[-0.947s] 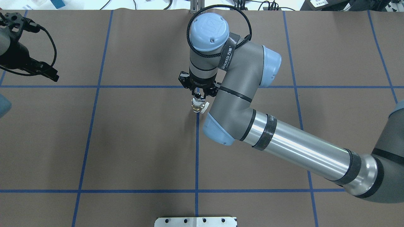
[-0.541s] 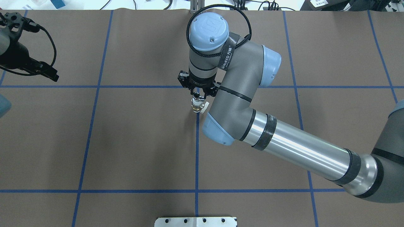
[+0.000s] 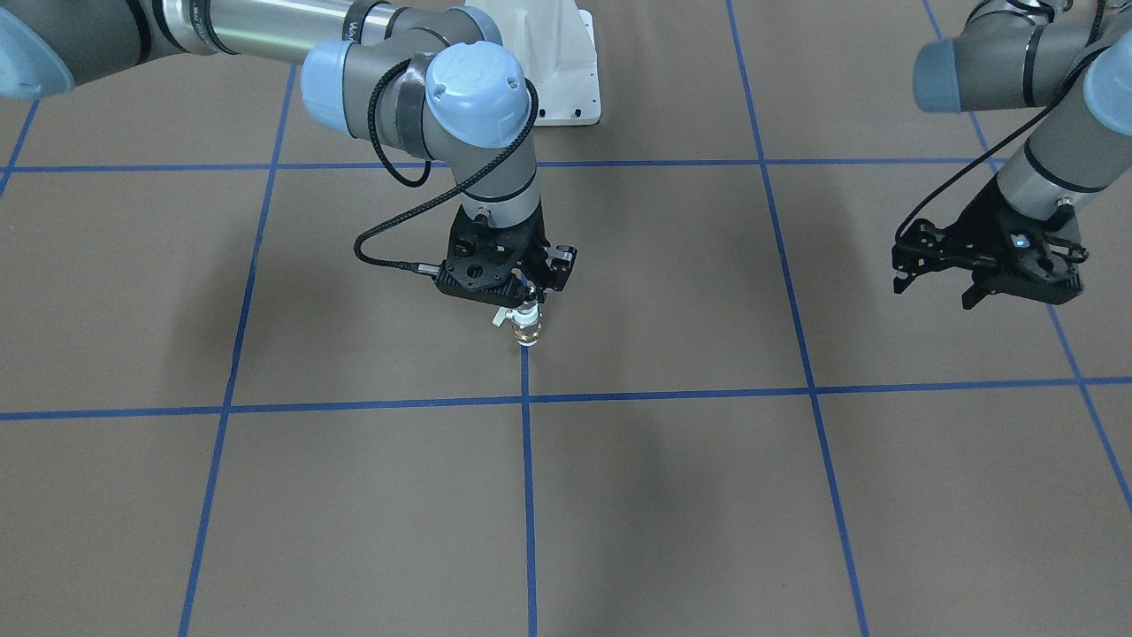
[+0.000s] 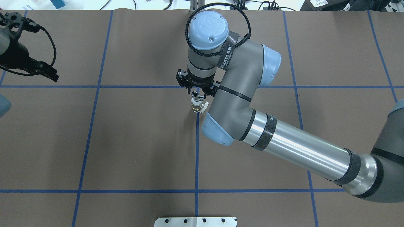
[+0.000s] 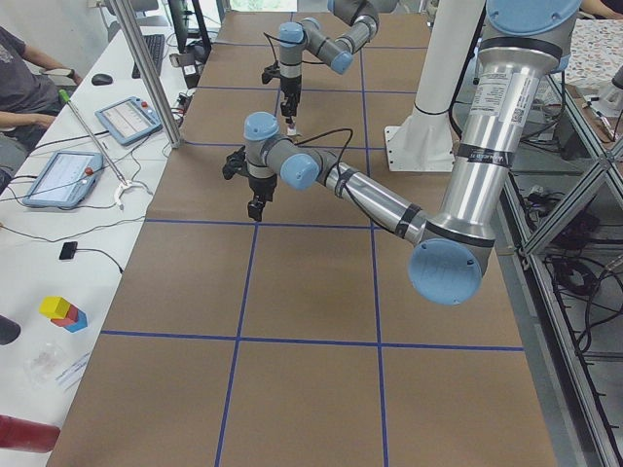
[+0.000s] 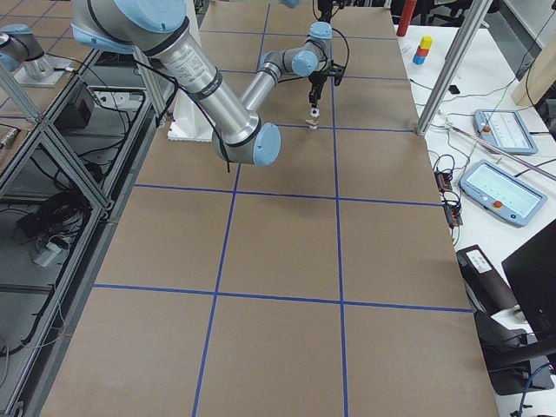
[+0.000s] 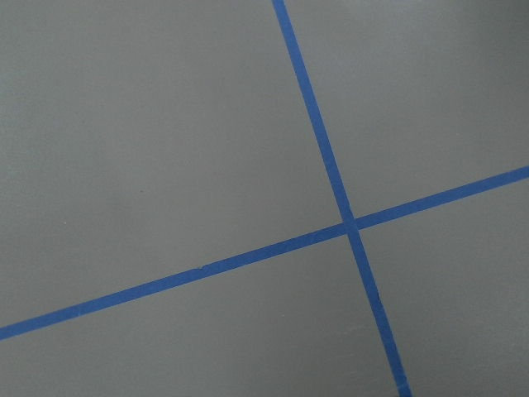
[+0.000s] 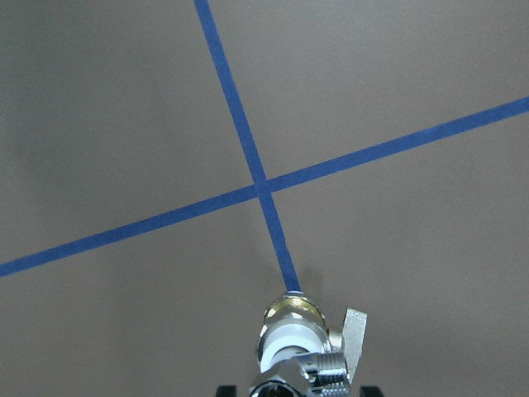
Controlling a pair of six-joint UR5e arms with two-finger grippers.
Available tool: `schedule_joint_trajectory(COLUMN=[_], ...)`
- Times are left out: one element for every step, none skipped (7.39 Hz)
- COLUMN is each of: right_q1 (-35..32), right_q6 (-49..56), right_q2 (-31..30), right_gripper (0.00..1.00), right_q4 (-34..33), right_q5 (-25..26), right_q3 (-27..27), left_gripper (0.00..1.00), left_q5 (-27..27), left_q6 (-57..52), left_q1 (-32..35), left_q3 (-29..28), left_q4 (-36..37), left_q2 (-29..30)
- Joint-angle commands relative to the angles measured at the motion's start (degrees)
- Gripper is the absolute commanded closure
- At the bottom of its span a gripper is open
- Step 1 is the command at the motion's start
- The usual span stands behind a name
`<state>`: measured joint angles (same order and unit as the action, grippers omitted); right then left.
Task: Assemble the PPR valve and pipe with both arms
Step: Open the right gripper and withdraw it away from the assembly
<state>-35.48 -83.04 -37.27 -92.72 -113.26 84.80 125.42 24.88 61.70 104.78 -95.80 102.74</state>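
Brown matting (image 4: 132, 142) ruled in blue tape covers the table. In the overhead view the right gripper (image 4: 197, 94) sits a touch farther from the robot than a moment ago, over the tape crossing (image 4: 197, 86), while the PPR valve (image 4: 199, 106) below it has barely shifted. I judge the joining done, and the arm now letting go of the assembly. In the front-facing view the valve (image 3: 529, 329) stands upright under the opening jaws, on the robot's side of that crossing (image 3: 525, 401). Its brass end points down, resting on the mat. The left gripper (image 3: 936, 287) hovers well off to the crossing's side, fingers spread and empty. In the right wrist view the pincer is opening around the pipe (image 8: 326, 374), the silver fitting seated on the valve's white end. The lever (image 8: 355, 329) juts sideways, with the crossing (image 8: 261, 188) beyond. The left wrist view shows only mat and tape.
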Motion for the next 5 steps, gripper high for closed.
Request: schedule_joint_trajectory(right_q1=[-1.0, -2.5, -5.0, -7.4, -8.8], right_q6=[0.2, 0.3, 0.9, 3.5, 9.6], right_q2=[-1.1, -5.7, -12.5, -19.1, -24.1], right_gripper=[0.39, 0.18, 0.00, 0.00, 0.00], right_q4=[-0.2, -0.2, -0.2, -0.1, 0.2], right_q5=[-0.2, -0.4, -0.9, -1.7, -1.8], right_q3=[3.4, 9.6, 18.1, 24.1, 26.1], left_gripper=[0.14, 0.14, 0.14, 0.14, 0.01], left_q5=[0.0, 0.0, 0.0, 0.0, 1.6], left_q6=[0.1, 0.0, -0.1, -0.5, -0.9], left_q1=[0.0, 1.0, 1.2, 1.8, 3.8], left_q3=[0.0, 0.0, 0.0, 0.0, -0.4], left_q4=[0.1, 0.6, 0.6, 0.5, 0.5], left_q2=[0.0, 0.0, 0.0, -0.2, -0.7])
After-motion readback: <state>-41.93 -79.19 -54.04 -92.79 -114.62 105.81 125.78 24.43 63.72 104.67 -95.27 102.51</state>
